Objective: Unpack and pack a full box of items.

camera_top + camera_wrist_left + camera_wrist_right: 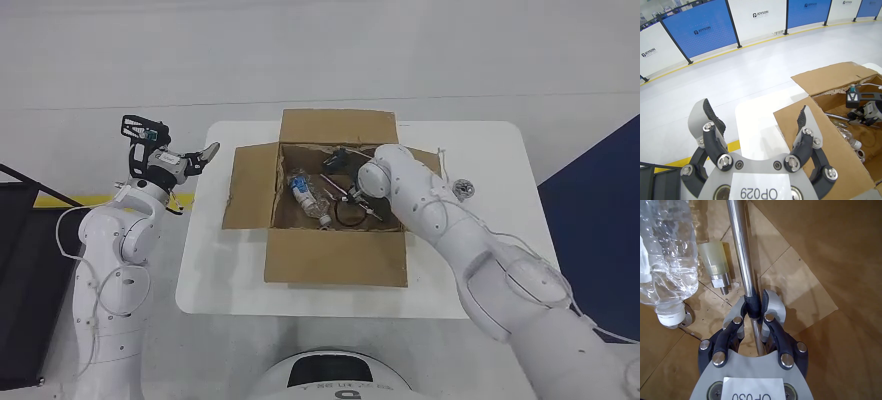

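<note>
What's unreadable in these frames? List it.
- Top view: the right arm covers part of the box.
- Right wrist view: the rod's far end is cut off by the frame edge. The plastic bottle is cut off too, and its cap hides part of a metal flange.
- Top view: the small metal part on the table beside the box is too small to identify.

The box [335,255] is dull brown cardboard. The rod [740,247] is shiny metal. The bottle [672,247] is clear, crinkly plastic.
</note>
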{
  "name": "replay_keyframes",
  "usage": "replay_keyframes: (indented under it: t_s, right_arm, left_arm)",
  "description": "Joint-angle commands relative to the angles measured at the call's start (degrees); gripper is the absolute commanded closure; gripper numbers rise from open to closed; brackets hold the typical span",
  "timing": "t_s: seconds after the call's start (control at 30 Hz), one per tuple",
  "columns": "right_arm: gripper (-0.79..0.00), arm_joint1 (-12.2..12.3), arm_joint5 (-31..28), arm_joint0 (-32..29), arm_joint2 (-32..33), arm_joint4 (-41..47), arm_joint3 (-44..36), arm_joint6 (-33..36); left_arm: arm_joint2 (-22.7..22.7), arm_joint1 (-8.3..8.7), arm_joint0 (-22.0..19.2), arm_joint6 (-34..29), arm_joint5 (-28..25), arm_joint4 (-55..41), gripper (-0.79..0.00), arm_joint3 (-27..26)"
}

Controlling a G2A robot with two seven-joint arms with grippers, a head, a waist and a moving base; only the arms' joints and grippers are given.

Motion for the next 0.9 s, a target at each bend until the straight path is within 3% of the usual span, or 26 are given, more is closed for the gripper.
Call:
replay_keyframes:
  t_s: [0.0, 0.17, 0.33, 0.67, 0.77, 0.87]
  right_arm:
    - [0.000, -0.2, -1.1, 0.4, 0.2, 0.1, 0.5, -0.5]
    - [0.000, 0.7, -4.4, 0.0, 1.9, 0.6, -2.4, -1.2]
    - [0.000, 4.5, -4.0, -3.8, 6.8, -2.1, -12.9, -4.3]
    - [0.000, 15.2, -0.4, -26.8, 27.4, -13.0, -53.3, 0.3]
    - [0.000, 16.4, -1.4, -31.2, 31.0, -13.8, -58.2, 2.6]
    - [0.000, 16.6, -1.4, -31.3, 31.3, -14.0, -57.0, 3.9]
  left_arm:
    - [0.0, 0.00, 0.0, 0.0, 0.0, 0.0, -0.785, 0.0]
    - [0.0, 0.00, 0.0, 0.0, 0.0, 0.0, -0.785, 0.0]
    - [0.0, 0.00, 0.0, 0.0, 0.0, 0.0, -0.785, 0.0]
    - [0.0, 0.00, 0.0, 0.0, 0.0, 0.0, -0.785, 0.0]
    - [0.0, 0.00, 0.0, 0.0, 0.0, 0.0, -0.785, 0.0]
    - [0.0, 0.00, 0.0, 0.0, 0.0, 0.0, -0.785, 0.0]
